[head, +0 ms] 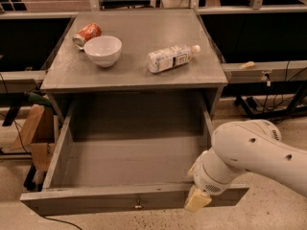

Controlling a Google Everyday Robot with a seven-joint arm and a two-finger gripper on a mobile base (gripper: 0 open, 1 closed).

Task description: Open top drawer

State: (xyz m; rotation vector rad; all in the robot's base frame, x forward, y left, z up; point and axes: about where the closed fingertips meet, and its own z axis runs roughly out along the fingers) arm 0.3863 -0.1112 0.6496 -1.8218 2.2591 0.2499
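Gripper: the gripper (197, 198) sits low on the right, at the top edge of the drawer's front panel, with a cream pad lying over the panel face. It is spread, not pinching the panel.
Arm: the white arm (261, 152) comes in from the right behind the gripper and leaves the panel's right end showing below it.
Drawer: the drawer (129, 166) lies directly beneath the gripper and to its left. It is drawn well out of the cabinet, and its grey box shows.
Knob: the knob (138, 205) is left of the gripper at panel centre and is not touched.
Worktop: the worktop (134, 73) is above and beyond the gripper. It carries a bottle (171, 58) on its side, and farther left a bowl (102, 50) touching a can (87, 34).
Step in hand: judged to be the end of the pull, with the opening looking nearly or fully complete.
Method: pull straight along the runners. Contact is off-centre, so avoid side load, which could skew and bind the box. Ease off before the travel stop, then withdraw upward without dragging the panel.
Risk: a jolt at the stop could set the bottle rolling.
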